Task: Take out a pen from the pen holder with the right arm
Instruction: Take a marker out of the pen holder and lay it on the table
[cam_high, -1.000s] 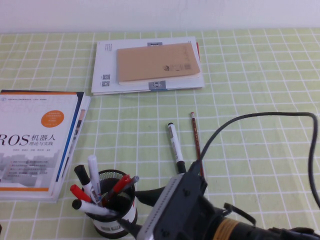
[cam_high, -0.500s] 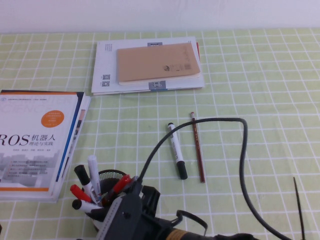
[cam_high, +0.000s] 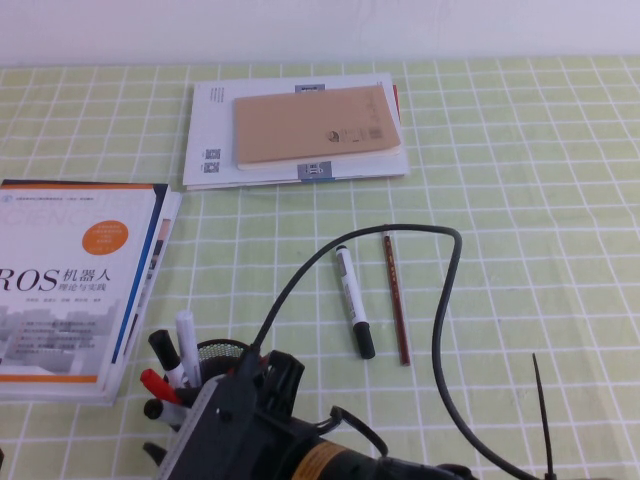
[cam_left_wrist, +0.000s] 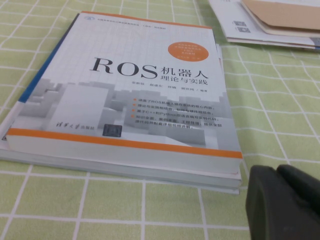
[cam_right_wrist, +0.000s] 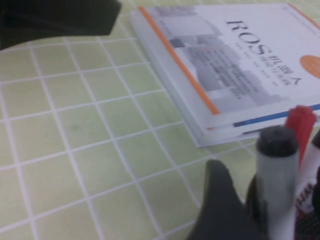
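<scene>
The black mesh pen holder (cam_high: 222, 349) stands at the near left of the table, mostly covered by my right arm. Several markers stick out of it: a white one with a black cap (cam_high: 186, 344) and a red-capped one (cam_high: 155, 384). My right gripper (cam_high: 165, 432) hangs low at the holder's near left side, open. In the right wrist view one black finger (cam_right_wrist: 220, 202) stands close beside a white black-capped marker (cam_right_wrist: 275, 170), with a red cap (cam_right_wrist: 300, 125) behind it; the other finger shows at the top left. My left gripper (cam_left_wrist: 285, 202) is parked, shut, beside the ROS book (cam_left_wrist: 145, 105).
A black-capped marker (cam_high: 352, 300) and a red-brown pencil (cam_high: 396, 298) lie on the checked cloth mid-table. The ROS book (cam_high: 70, 280) lies just left of the holder. A brown notebook on white papers (cam_high: 310, 125) lies at the back. The right arm's cable (cam_high: 440, 320) loops over the middle.
My right arm has swung left and down over the pen holder and now covers most of it. Its gripper has come alongside the markers. The cable loop followed leftward.
</scene>
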